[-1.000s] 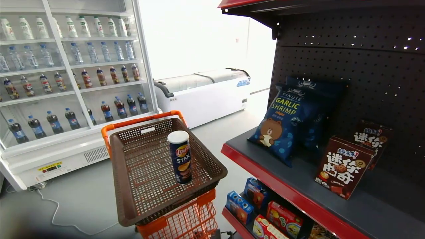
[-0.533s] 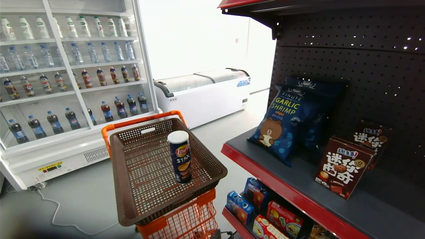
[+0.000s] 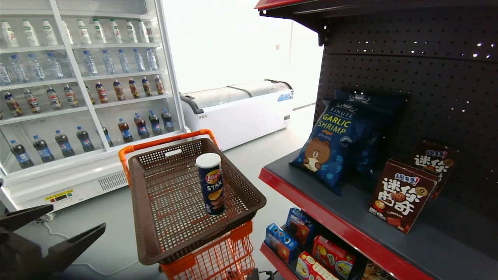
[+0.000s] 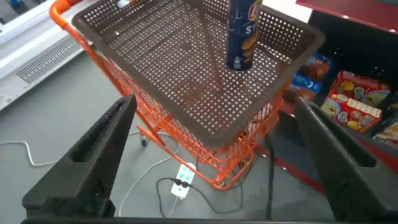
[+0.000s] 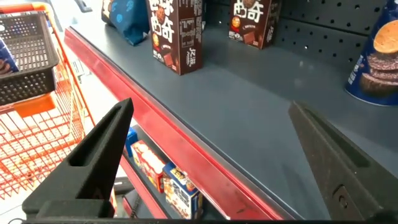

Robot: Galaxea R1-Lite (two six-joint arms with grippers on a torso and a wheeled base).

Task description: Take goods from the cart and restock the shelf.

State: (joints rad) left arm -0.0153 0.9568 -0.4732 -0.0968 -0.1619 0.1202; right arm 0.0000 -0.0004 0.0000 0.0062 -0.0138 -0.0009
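Standing upright in the brown basket (image 3: 136, 210) atop the orange cart (image 3: 218, 256), at lower centre of the head view, a lone chip can (image 3: 210, 183) is pictured awaiting its move to the shelf (image 3: 350, 210) at right. The restocking is judged to be at its very start: the can is untouched, and bare space is left on the shelf beside the blue snack bags (image 3: 334, 144) and brown boxes (image 3: 402, 194). The left gripper (image 3: 78, 217) is seen at lower left, fingers spread wide and empty (well apart from the can). The right gripper (image 5: 211, 106) is held above the shelf's red front edge, likewise spread with nothing between its fingers. Grasping, carrying and placing are all left to be done.
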